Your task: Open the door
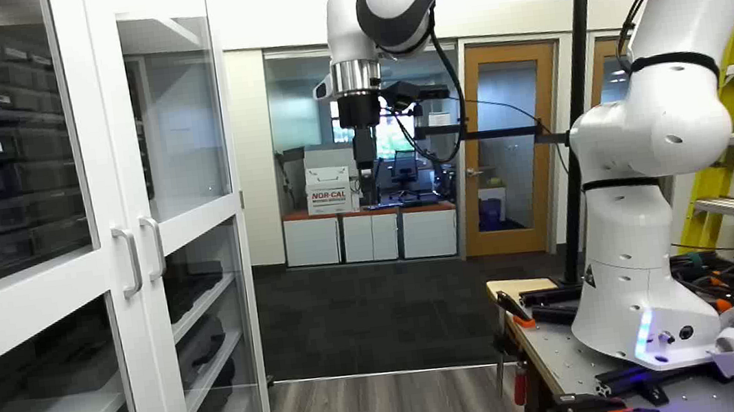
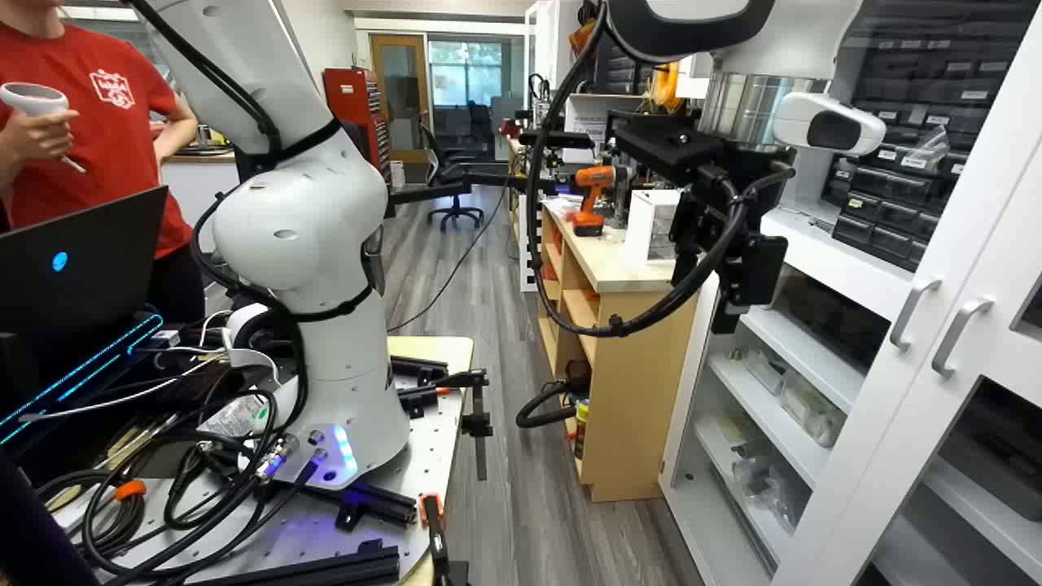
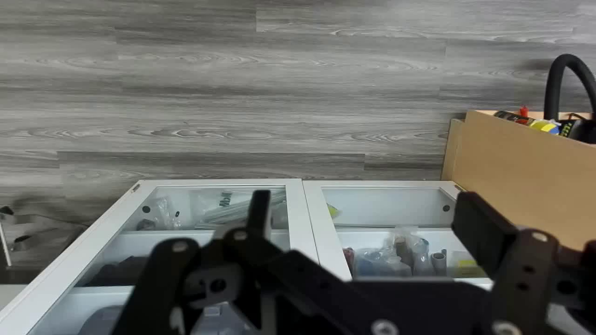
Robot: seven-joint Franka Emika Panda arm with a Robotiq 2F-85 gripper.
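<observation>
1. Landmark for all places: slim, vertical, pale-grey bar handle (image 1: 154,248).
2. Task's thing: tall, narrow door (image 1: 199,221) of clear glass in a white frame, to the right of the bar handle in an exterior view, with the handle mounted near its left edge.
3. Left of the bar handle there: matching, tall, white-framed, clear-glass twin panel (image 1: 19,310). No visible gap between the two frames, only a thin seam in the wrist view; hence door judged fully closed.
4. Black, two-fingered robot gripper (image 3: 364,204): jaws spread wide in the wrist view, nothing held. Apart from the bar handle in both exterior views, with no contact visible; exact depth hard to tell.
5. Done, by this evidence: none of the opening itself. Probably a stage of approach or lining up.
6. Remaining, by judgement: bringing the jaws around the bar handle, gripping it, drawing the door outward on its hinges.
</observation>
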